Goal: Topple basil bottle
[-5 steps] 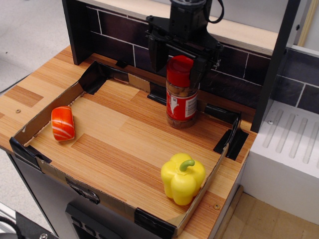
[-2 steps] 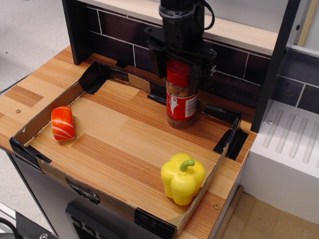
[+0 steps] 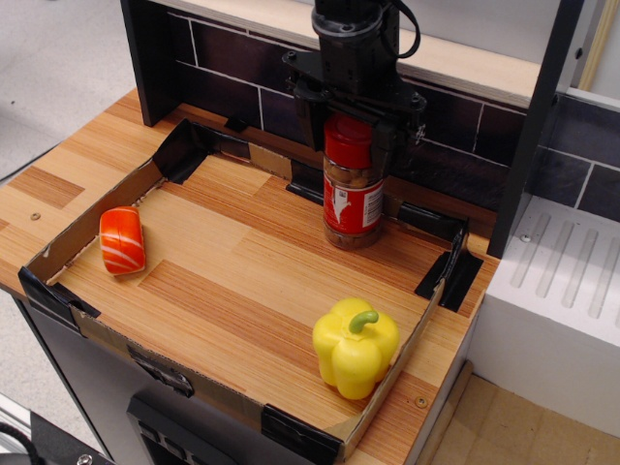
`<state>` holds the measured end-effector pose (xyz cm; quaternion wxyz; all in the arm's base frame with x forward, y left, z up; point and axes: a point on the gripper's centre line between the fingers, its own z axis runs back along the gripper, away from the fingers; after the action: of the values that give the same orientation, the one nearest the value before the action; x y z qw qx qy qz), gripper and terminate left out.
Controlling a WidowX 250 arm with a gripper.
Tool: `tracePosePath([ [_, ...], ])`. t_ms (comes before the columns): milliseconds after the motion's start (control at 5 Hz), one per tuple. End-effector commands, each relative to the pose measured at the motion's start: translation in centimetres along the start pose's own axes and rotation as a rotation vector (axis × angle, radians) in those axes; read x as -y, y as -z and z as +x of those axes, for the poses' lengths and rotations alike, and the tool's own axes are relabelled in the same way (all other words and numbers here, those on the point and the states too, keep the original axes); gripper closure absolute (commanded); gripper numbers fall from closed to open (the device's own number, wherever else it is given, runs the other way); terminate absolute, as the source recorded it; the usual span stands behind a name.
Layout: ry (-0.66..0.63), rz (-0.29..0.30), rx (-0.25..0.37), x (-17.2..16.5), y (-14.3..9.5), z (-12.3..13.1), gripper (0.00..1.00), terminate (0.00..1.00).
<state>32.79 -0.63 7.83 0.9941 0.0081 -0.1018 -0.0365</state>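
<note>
Here the fingers [image 3: 351,136] straddle the upright bottle's [image 3: 353,189] red cap, contact unclear, so push high and sideways toward open bench [image 3: 232,271].

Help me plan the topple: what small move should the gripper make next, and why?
Probably push the cap sideways toward the open tray floor. The gripper straddles the red cap of the basil bottle, which stands upright, so a nudge high up should tip it.
</note>
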Motion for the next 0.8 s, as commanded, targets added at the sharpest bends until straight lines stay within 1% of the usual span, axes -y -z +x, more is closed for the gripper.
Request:
tracePosePath([
  [0, 0.13, 0.108, -0.013, -0.3, -2.3, 0.3, 1.0, 0.0],
  [200, 0.392, 0.118, -0.041, -0.6, -3.1, -0.7, 1.0, 0.0],
  [400, 0.635, 0.038, -0.062, -0.2, -3.5, -1.4, 1.0, 0.0],
  [600, 0.856, -0.127, 0.029, 0.6, -3.9, -1.8, 1.0, 0.0],
])
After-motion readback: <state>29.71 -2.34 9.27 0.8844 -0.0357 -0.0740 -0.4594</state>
